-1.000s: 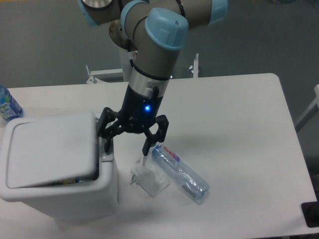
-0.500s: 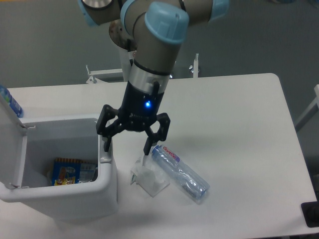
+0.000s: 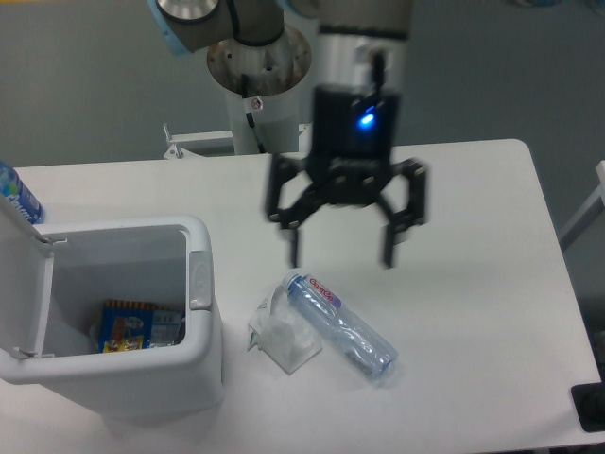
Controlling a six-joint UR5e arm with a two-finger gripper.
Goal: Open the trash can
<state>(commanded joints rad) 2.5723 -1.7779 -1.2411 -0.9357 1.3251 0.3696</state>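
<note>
The white trash can (image 3: 203,364) stands at the table's front left with its lid (image 3: 24,274) swung up at the left side. Inside it lie colourful wrappers (image 3: 132,324). The grey latch (image 3: 199,281) shows on its right rim. My gripper (image 3: 341,257) hangs open above the table to the right of the can, well apart from it, with nothing between its fingers. It is blurred by motion.
A clear plastic bottle (image 3: 342,326) lies on its side below the gripper, next to a crumpled clear plastic piece (image 3: 282,338). A blue-labelled bottle (image 3: 17,196) stands at the far left edge. A dark object (image 3: 591,409) sits at the front right corner.
The lid went from nearly shut to fully raised. My gripper left the can's right rim, rose and moved to the right, staying open.
</note>
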